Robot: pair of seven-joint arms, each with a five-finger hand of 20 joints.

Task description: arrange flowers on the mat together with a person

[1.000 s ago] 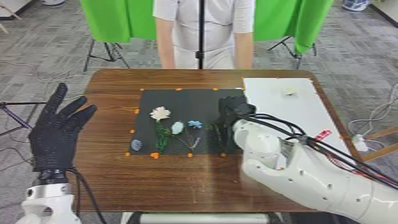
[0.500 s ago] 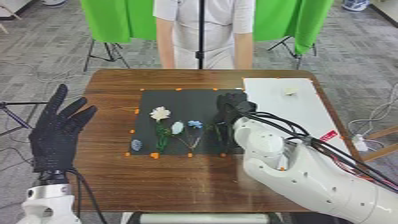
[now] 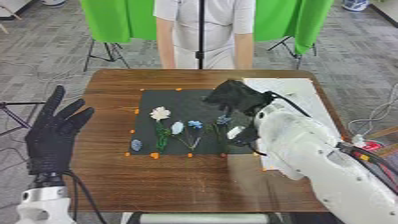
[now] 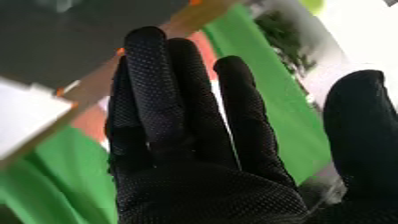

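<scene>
Fingers spread and empty, the robot's left hand [image 3: 51, 141] hangs by the tabletop [image 3: 195, 185]. Beyond, a pale blossom [image 3: 160, 113], a white bloom [image 3: 178, 128] and two blue flowers [image 3: 195, 124] lie on the black mat [image 3: 184, 100]. Farther, the right hand [image 3: 238, 96] hovers straight-fingered, holding nothing; laying out stems appears the current step, next calling for lifting clear.

We have a brown wooden tabletop [image 3: 200, 185] before us. A black mat [image 3: 182, 102] lies flat near its middle; just beside that, on the right, we see a white sheet [image 3: 309, 107]. Small orange marks [image 3: 155, 155] dot the wood along the mat's edges.
</scene>
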